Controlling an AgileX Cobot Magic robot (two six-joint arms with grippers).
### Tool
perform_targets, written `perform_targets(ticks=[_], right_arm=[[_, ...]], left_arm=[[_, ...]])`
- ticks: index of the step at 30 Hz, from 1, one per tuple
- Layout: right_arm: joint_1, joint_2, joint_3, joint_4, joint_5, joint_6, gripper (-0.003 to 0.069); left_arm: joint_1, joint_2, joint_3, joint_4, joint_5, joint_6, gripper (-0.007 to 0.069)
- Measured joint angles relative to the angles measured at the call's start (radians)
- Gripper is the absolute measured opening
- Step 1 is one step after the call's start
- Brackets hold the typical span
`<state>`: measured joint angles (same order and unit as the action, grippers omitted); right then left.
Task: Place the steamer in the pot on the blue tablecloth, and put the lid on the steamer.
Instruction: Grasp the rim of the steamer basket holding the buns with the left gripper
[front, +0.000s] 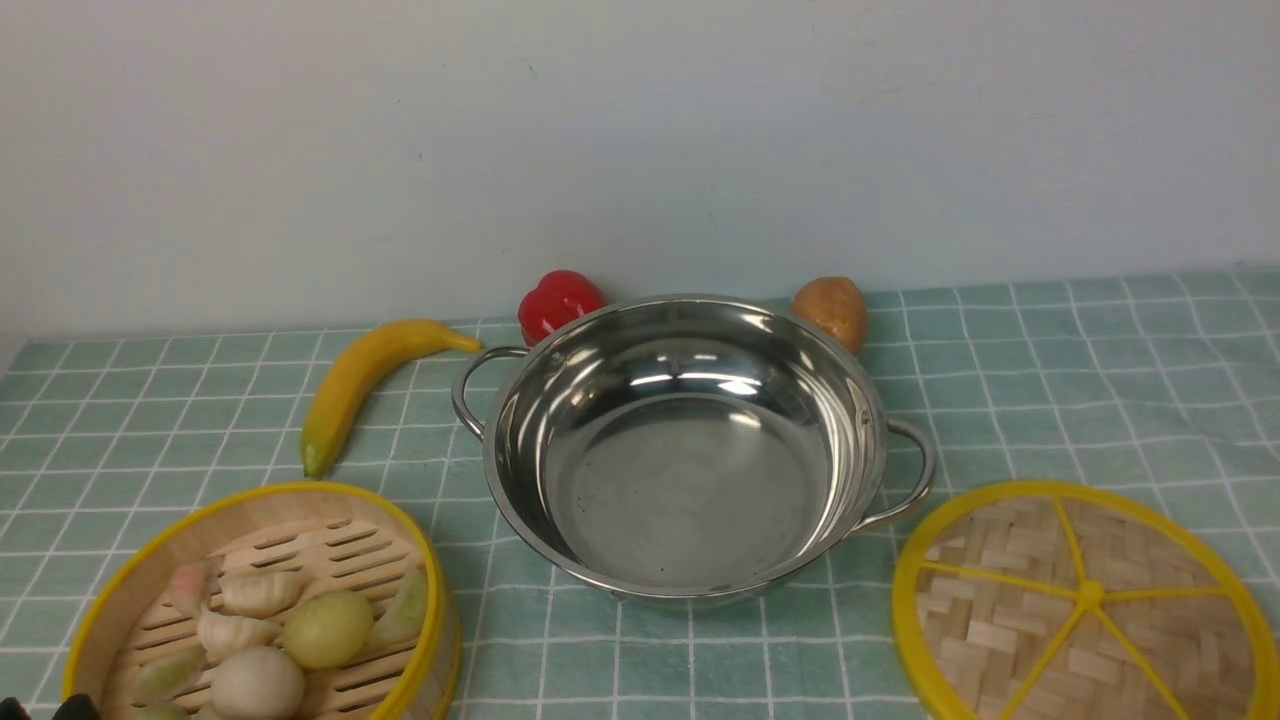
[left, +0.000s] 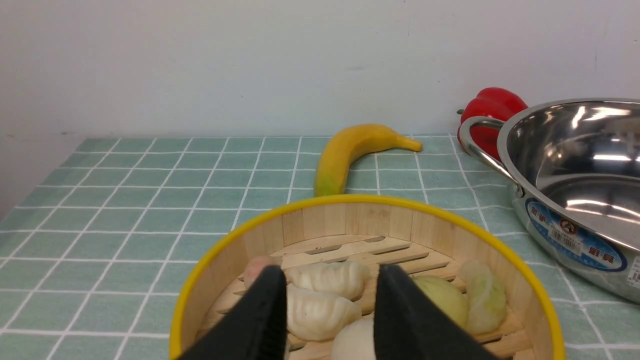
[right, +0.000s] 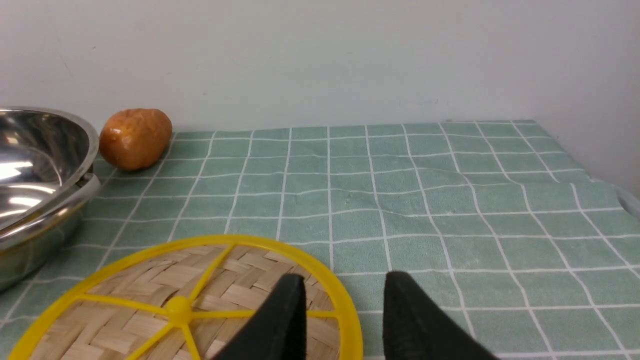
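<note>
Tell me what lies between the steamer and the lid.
The pot, empty, stands between the steamer and the lid, set a little farther back; the front view shows this.

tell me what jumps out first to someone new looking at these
The shiny empty pot in the middle of the cloth catches the eye first. Next come the yellow-rimmed steamer full of dumplings at front left and the flat woven lid at front right. Behind the pot sit a red pepper and a brown lump; a banana lies to its left.
</note>
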<state>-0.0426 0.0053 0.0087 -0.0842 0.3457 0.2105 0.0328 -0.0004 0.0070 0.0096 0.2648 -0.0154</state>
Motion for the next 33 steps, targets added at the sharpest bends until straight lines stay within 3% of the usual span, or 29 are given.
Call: perform_targets(ticks=[33], right_arm=[[0.000, 0.000, 0.000, 0.000, 0.000, 0.000, 0.0244]], left_arm=[[0.000, 0.000, 0.000, 0.000, 0.000, 0.000, 0.0243]])
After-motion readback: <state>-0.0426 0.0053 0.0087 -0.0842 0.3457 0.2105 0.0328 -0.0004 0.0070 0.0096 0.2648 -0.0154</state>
